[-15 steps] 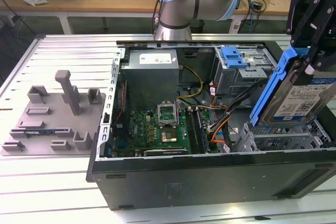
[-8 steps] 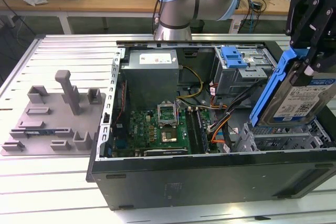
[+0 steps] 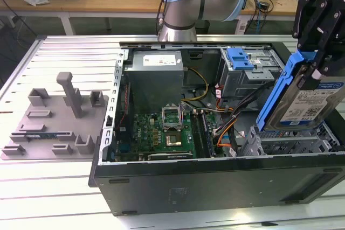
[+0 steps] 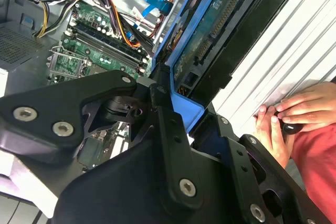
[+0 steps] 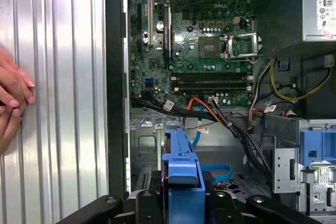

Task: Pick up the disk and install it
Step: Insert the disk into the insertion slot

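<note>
1. Step in hand: the pick-up looks done and the arm is stopped above the fitting place. The gripper (image 3: 315, 71) hangs at the exterior view's upper right with the disk (image 3: 308, 103) clamped in it.
2. Fingers: they are closed on the disk's blue frame, gripping it from both sides, and the second wrist view shows them pressed against the plastic.
3. Where the disk is: off the table, tilted steeply on edge, label facing the exterior camera. It is above the right end of the open computer case (image 3: 215, 172), over the metal bay (image 3: 294, 139) in the case's lower right corner, and does not yet look seated.
4. Nearby: a bundle of cables (image 3: 229, 119) runs between the circuit board (image 3: 161, 130) and that bay. A drive cage with a blue handle (image 3: 241, 58) sits further back.
5. What seating calls for, by my judgement: turning the disk square with the bay's rails, keeping clear of the cables, and holding a firm grip until it sits.
6. A person's hand (image 4: 294, 114) rests on the ribbed table beside the case, so slow motion seems wise.
</note>
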